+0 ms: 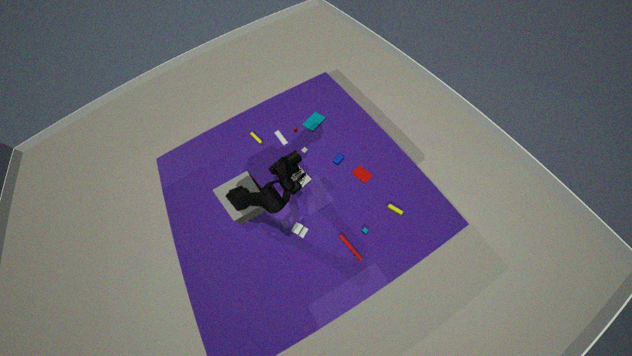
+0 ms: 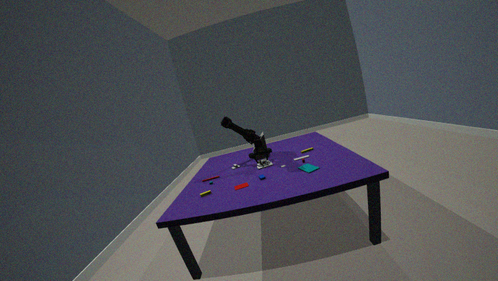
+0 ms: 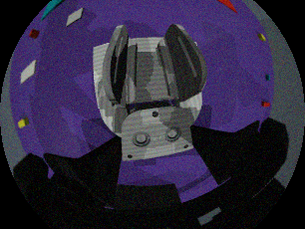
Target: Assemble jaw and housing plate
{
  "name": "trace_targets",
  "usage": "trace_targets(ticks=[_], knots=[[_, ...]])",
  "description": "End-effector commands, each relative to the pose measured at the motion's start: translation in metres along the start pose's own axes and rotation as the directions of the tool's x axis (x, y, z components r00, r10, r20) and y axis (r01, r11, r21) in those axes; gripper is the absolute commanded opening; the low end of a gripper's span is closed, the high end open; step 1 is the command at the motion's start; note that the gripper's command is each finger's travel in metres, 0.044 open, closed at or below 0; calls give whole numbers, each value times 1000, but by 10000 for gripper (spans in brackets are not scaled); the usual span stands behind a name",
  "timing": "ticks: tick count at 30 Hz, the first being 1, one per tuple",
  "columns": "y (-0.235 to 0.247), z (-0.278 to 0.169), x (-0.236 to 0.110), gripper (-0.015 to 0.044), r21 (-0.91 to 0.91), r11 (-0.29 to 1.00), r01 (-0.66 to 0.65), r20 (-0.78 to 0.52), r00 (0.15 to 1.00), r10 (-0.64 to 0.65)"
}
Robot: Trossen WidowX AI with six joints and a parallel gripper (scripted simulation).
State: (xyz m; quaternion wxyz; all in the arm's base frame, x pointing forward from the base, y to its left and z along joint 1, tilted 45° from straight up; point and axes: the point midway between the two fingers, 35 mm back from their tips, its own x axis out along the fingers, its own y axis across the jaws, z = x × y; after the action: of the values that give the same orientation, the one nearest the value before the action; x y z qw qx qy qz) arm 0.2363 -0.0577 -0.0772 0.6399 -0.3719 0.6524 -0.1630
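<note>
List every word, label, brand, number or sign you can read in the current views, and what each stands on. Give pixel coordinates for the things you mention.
None can be read.
The arm [image 1: 270, 200] [image 2: 246, 134], the claw [image 3: 155, 133] and the plate [image 3: 100, 60] show no lettering.
The blocks, such as the blue one [image 1: 338, 159] [image 2: 262, 177], show none either; any tiny marks would be too small and grainy to read.

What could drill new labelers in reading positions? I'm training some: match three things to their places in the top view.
1. blue block
2. small teal cube
3. large teal plate

A. beside a small red piece
B. between a small pale tile and a red plate
C. between a long red bar and a yellow bar

Pairs: 1-B, 2-C, 3-A
</note>
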Motion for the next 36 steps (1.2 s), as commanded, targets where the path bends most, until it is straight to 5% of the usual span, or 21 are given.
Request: trace_targets(ticks=[1, 25, 29, 36], knots=[[-1, 0, 1, 351, -3, 1000, 5, -2, 1000, -5], [-1, 0, 1, 351, -3, 1000, 5, -2, 1000, -5], [0, 0, 0, 440, 0, 1000, 0, 0, 1000, 0], [0, 0, 0, 440, 0, 1000, 0, 0, 1000, 0]])
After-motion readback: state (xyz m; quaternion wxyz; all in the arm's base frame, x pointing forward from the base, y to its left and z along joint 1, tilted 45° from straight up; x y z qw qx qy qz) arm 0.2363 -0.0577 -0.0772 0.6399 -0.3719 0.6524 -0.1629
